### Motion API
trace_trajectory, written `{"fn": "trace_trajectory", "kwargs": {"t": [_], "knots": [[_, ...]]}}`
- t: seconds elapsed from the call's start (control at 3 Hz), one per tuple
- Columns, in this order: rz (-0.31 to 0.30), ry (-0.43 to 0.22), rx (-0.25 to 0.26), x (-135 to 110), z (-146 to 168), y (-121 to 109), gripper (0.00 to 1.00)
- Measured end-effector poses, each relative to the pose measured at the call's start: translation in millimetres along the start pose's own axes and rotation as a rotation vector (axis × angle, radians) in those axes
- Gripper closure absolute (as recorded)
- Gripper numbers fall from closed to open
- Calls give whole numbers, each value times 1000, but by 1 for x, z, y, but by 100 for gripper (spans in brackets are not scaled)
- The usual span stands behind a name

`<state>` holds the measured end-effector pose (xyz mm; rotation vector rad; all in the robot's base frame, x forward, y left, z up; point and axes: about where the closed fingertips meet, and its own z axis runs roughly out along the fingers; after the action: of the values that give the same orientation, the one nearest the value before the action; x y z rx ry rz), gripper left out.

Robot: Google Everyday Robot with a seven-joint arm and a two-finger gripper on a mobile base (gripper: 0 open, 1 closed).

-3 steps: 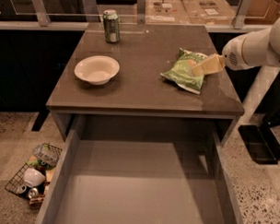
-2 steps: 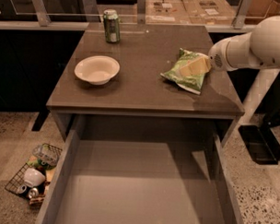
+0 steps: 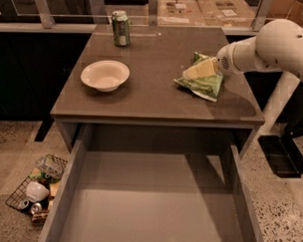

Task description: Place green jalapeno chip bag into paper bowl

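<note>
The green jalapeno chip bag (image 3: 201, 83) lies flat on the right part of the brown table top. The paper bowl (image 3: 105, 75) stands on the left part of the table, empty. My gripper (image 3: 195, 72) reaches in from the right on a white arm and sits right over the bag's upper left part, its cream-coloured fingers pointing left and covering part of the bag.
A green drink can (image 3: 121, 28) stands at the table's (image 3: 152, 103) back left. A wide grey drawer (image 3: 148, 202) is pulled open below the table's front edge. A wire basket (image 3: 35, 187) with cups and cans lies on the floor at the left.
My arm has swung left and forward, bringing the gripper from the bag's right edge to over its upper left part. The bag and bowl stay where they were.
</note>
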<state>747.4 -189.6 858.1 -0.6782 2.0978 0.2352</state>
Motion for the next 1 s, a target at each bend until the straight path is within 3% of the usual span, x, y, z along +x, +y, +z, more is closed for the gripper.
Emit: {"fn": "trace_trajectory", "kwargs": {"t": [0.33, 1.0], "knots": [[33, 19, -3, 1, 18, 6, 17], [37, 24, -10, 2, 23, 10, 64]]}}
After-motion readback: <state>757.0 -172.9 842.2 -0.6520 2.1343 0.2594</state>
